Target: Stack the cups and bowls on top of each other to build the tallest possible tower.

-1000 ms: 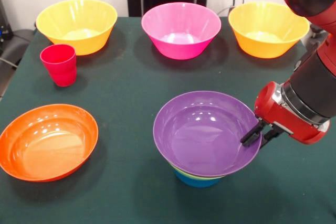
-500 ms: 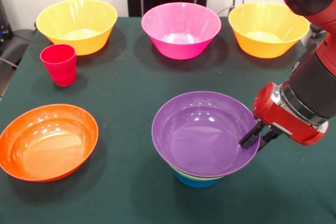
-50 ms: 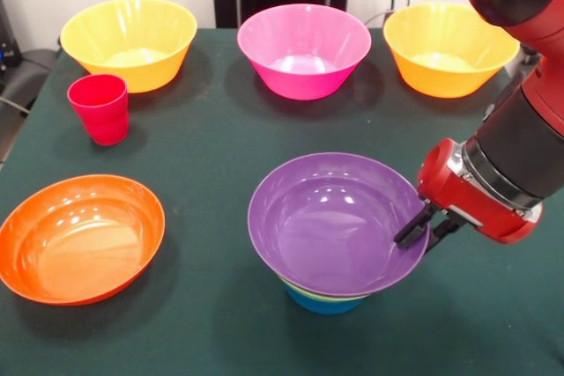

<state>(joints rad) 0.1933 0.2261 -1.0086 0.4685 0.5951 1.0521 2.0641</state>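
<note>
Gripping the purple bowl [image 3: 330,222] by its right rim, your claw [image 3: 421,235] is pinching one finger inside and one outside the wall. That bowl is sitting atop the tower [image 3: 324,292], over green and blue layers, near the surface's [image 3: 211,147] front edge. Your orange bowl [image 3: 79,237] is lying well apart at left, the red cup [image 3: 100,108] behind it.

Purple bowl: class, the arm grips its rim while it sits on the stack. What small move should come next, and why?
Probably open the fingers and lift away. The purple bowl already rests on the tower, with one finger inside its rim and one outside. The orange bowl, lying apart, could be fetched afterwards.
</note>
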